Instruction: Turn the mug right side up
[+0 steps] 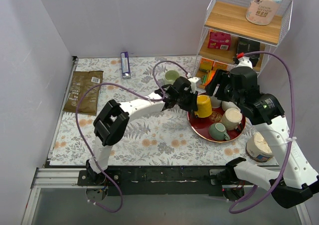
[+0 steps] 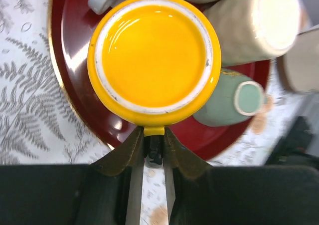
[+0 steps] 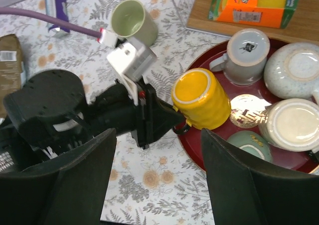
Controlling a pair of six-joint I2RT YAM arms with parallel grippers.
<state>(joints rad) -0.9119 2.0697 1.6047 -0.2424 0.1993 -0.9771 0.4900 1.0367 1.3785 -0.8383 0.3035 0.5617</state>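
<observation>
- Top view: the yellow mug (image 1: 203, 106) is held base-up above the left part of the red tray (image 1: 199, 131).
- The left gripper (image 1: 192, 101) reaches in from the table (image 1: 149, 130) side and meets the mug on its left.
- The right gripper (image 1: 215, 85) hangs over the tray's far edge, close to the wire shelf rack (image 1: 234, 30), which bounds that side.
- The broadest open stretch of table lies left of the tray, running toward the brown pouch (image 1: 82, 90). A green cup (image 1: 171, 76) stands just beyond the left gripper.
- Left wrist view: the left gripper (image 2: 154, 146) is clenched on the handle of the yellow mug (image 2: 154, 55), and the mug's underside faces the camera.
- A teal mug (image 2: 229, 98) standing base-up is near the yellow mug on one flank. A cream mug (image 2: 254, 20) lies near beyond it. The red tray (image 2: 65, 85) rim shows on the other flank, with table past it.
- Right wrist view: the right gripper (image 3: 157, 175) has its jaws spread wide, grasping nothing.
- The yellow mug (image 3: 202, 98) leans slightly, base uppermost. A grey mug (image 3: 244, 53) stands near on the tray.
</observation>
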